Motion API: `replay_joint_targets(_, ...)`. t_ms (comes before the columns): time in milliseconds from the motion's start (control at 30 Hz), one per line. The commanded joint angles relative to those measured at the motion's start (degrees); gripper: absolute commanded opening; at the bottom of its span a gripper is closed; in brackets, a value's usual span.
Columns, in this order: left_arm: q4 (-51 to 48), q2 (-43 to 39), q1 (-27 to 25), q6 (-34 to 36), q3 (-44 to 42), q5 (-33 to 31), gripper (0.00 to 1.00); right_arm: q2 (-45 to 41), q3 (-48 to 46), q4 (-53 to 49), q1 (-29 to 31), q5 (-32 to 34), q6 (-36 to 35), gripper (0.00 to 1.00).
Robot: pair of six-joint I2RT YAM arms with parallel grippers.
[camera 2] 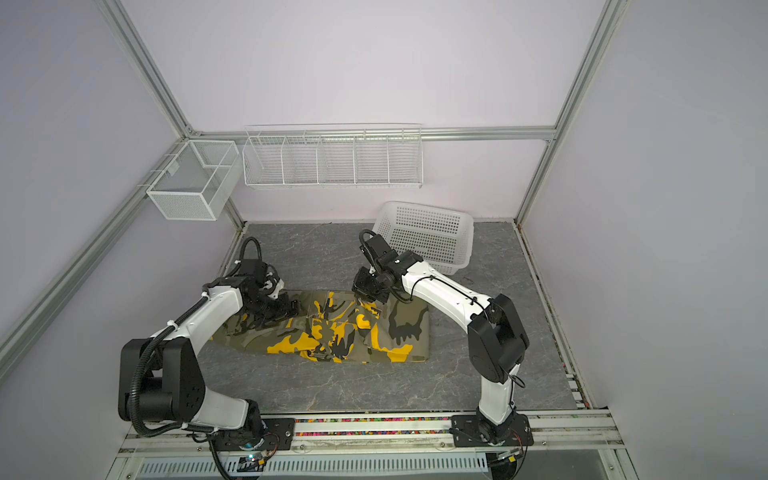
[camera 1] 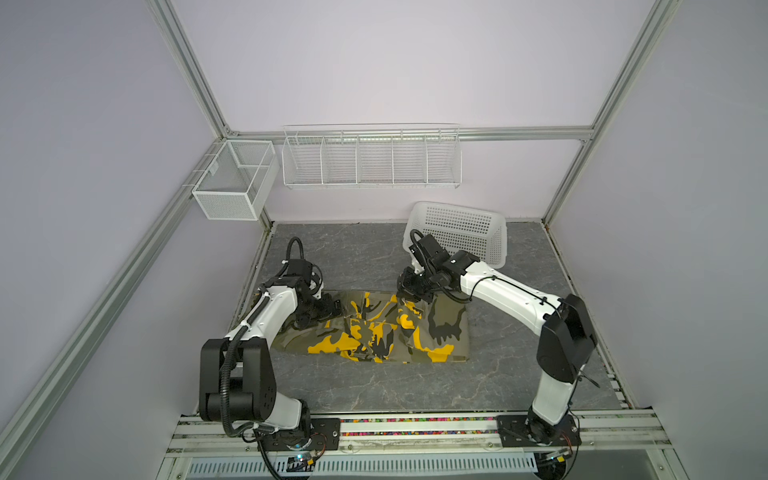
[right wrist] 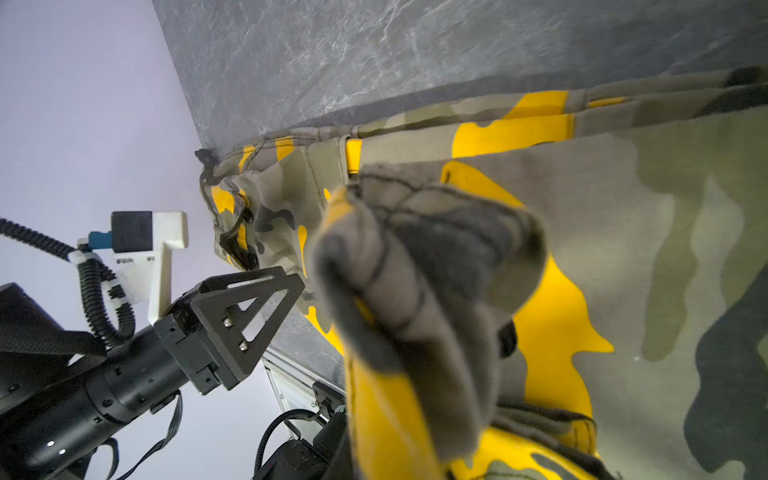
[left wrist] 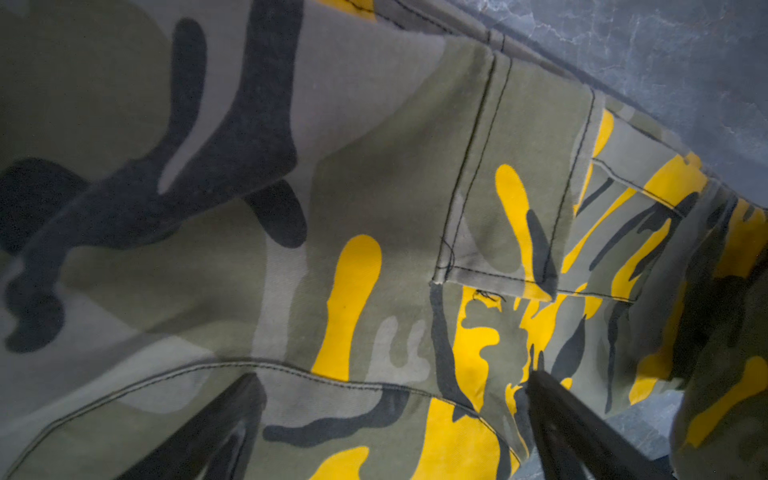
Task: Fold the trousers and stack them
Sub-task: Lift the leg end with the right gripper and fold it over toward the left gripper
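Observation:
The camouflage trousers [camera 1: 374,332] [camera 2: 332,332] lie lengthwise across the middle of the grey table, partly folded. My left gripper [camera 1: 334,307] [camera 2: 293,307] hovers low over their left end, open. In the left wrist view [left wrist: 392,376] its two black fingers stand wide apart above flat cloth [left wrist: 374,208], with nothing between them. My right gripper [camera 1: 405,296] [camera 2: 361,297] is at the trousers' far edge, shut on a bunched fold of cloth [right wrist: 415,270] lifted off the table. The bunch hides the right fingers in the right wrist view.
A white plastic basket [camera 1: 461,232] [camera 2: 428,237] leans at the back right, just behind the right wrist. A wire rack [camera 1: 372,160] and a mesh box [camera 1: 237,178] hang on the walls. Bare grey table [camera 1: 374,386] shows in front of the trousers.

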Motion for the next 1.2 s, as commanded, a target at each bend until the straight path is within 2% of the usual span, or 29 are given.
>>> replay_joint_targets(0,0.5,-0.3,0.3,0.6,-0.7,0.1,0.98,2.0,1.2,1.0,1.4,0.1,2.3,0.1)
replay_joint_targets(333,1.0,1.6,0.3,0.4,-0.5,0.0,0.98,12.2,5.5,5.1,4.1,-2.4,3.6,0.18)
replay_joint_targets(433,0.9,1.8,0.3,0.3,-0.4,-0.2,0.98,14.0,6.4,6.7,4.5,-4.2,3.7,0.32)
replay_joint_targets(667,0.1,2.0,0.3,0.4,0.5,-0.1,0.98,14.4,7.7,12.7,4.5,-12.0,2.4,0.43)
replay_joint_targets(867,-0.8,1.4,0.3,-0.2,1.4,0.3,0.97,11.0,4.8,16.5,4.1,-16.3,2.3,0.48)
replay_joint_targets(1167,-2.2,-3.3,-0.2,-3.5,1.2,5.2,0.95,-3.9,-6.6,7.8,-1.9,-10.7,-8.7,0.49)
